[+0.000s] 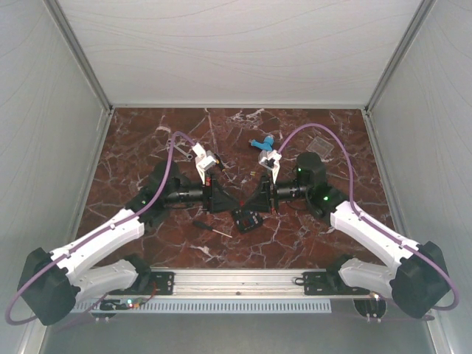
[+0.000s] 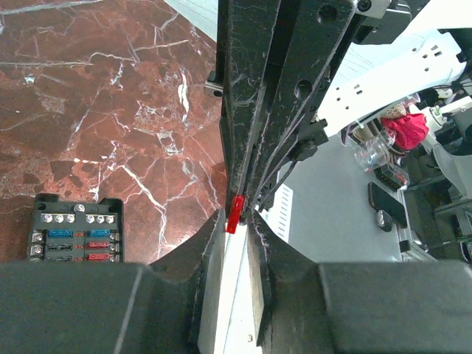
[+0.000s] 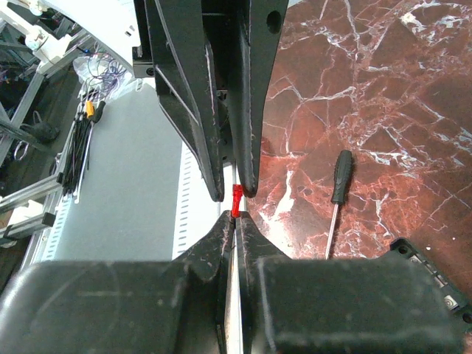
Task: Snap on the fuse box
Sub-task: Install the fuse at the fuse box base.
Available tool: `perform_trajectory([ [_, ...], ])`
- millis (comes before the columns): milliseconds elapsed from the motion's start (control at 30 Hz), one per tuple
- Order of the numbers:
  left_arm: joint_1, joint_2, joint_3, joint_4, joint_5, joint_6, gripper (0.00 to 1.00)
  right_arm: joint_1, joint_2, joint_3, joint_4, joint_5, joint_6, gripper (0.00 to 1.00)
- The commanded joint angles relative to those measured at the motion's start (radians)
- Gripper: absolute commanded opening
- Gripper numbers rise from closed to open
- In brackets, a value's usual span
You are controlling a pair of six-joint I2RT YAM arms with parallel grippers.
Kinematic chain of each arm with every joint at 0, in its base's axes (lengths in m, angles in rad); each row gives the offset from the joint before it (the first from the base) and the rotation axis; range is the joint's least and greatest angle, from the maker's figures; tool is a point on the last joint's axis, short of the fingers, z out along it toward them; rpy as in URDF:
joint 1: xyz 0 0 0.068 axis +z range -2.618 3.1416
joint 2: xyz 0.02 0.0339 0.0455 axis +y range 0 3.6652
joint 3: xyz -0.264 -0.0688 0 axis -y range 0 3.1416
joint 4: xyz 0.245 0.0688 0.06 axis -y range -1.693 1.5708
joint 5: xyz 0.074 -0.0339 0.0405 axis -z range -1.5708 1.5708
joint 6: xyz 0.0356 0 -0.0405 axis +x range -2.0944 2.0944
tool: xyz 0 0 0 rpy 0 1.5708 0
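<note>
1. Fuse box (image 1: 247,220), a small square black plastic box with rows of red and blue bits inside, lies flat and uncovered on the dark red marble tabletop (image 1: 140,144). It sits toward the near edge, at about 6 o'clock of the spot where the two claws meet, and neither claw touches it.
2. A thin black-handled screwdriver (image 1: 209,227) lies on the tabletop at 9 o'clock of the fuse box, near it but apart.
3. The right claw (image 3: 234,221) reaches in from 3 o'clock. It is narrow, its tips pinched on a small red plastic piece (image 3: 236,200) that sticks out just beyond them.
4. The left claw (image 2: 237,225) reaches in from 9 o'clock and meets the right claw tip to tip. Its fingers stand a little apart, one tip on each side of the small red plastic piece. I cannot tell whether they press on it.
5. A light-blue plastic piece (image 1: 263,142) lies farther back, at 12 o'clock of the fuse box and well apart from it.
6. A clear square plastic cover (image 1: 322,144) lies flat at the far right, between 1 and 2 o'clock of the fuse box, well apart from it and from both claws.
</note>
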Motion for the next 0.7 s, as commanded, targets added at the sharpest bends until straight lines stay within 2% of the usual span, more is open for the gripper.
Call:
perform_trajectory([
  [0, -0.005, 0.001, 0.042, 0.067, 0.029, 0.008, 0.18, -0.004, 0.007, 0.029, 0.005, -0.023, -0.001, 0.0],
  [233, -0.013, 0.011, 0.044, 0.066, 0.018, 0.013, 0.12, -0.005, 0.014, 0.031, 0.009, -0.03, 0.002, 0.0],
  [400, -0.022, 0.006, 0.047, 0.048, -0.002, 0.023, 0.0, -0.004, 0.014, 0.03, 0.006, -0.022, 0.001, 0.0],
  [467, -0.022, -0.003, 0.041, 0.041, -0.029, 0.022, 0.0, -0.005, 0.012, 0.032, -0.008, -0.004, -0.004, 0.0],
  [600, -0.022, -0.042, 0.031, -0.022, -0.179, 0.009, 0.0, -0.005, -0.005, 0.034, -0.081, 0.118, -0.023, 0.21],
  [667, -0.022, -0.061, 0.031, -0.099, -0.288, -0.001, 0.0, -0.009, -0.006, 0.034, -0.137, 0.244, -0.028, 0.24],
])
